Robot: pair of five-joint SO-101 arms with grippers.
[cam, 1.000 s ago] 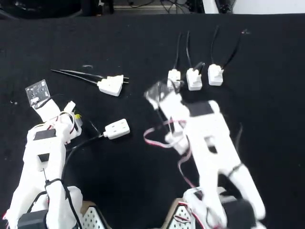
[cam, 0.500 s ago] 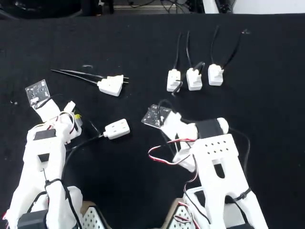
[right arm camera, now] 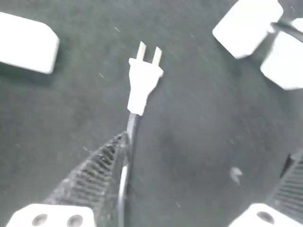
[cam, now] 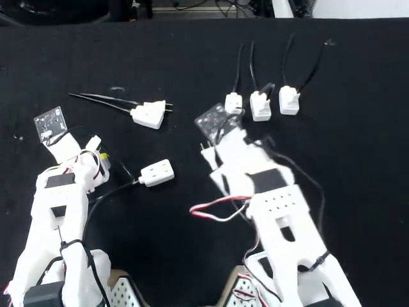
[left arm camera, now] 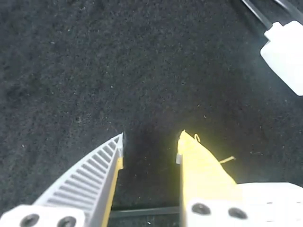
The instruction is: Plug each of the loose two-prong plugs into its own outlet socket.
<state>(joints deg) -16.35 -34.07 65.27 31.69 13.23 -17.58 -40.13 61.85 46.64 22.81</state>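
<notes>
Across the black, felt-like table (cam: 358, 192) in the high view, a wide white plug (cam: 149, 114) lies with its prongs bare and thin cords trailing away. It is well apart from a rounded white socket block (cam: 158, 173) near the left arm, and three more white corded pieces (cam: 261, 105) sit in a row beyond the right arm. From the left wrist, the left gripper (left arm camera: 151, 142) hangs over bare cloth, its ribbed grey finger and yellow finger spread with nothing between them. From the right wrist, the right gripper (right arm camera: 206, 151) is spread wide and empty. A small two-prong plug (right arm camera: 143, 78) lies flat just ahead of one ribbed finger, its dark cord (right arm camera: 131, 124) running along that finger's edge. This plug looks light and rigid, smooth moulded plastic that may slip, with thin metal blades that could bend and a limp cord that would tug it askew. The flat sides of the body, behind the prongs, seem the best hold.
</notes>
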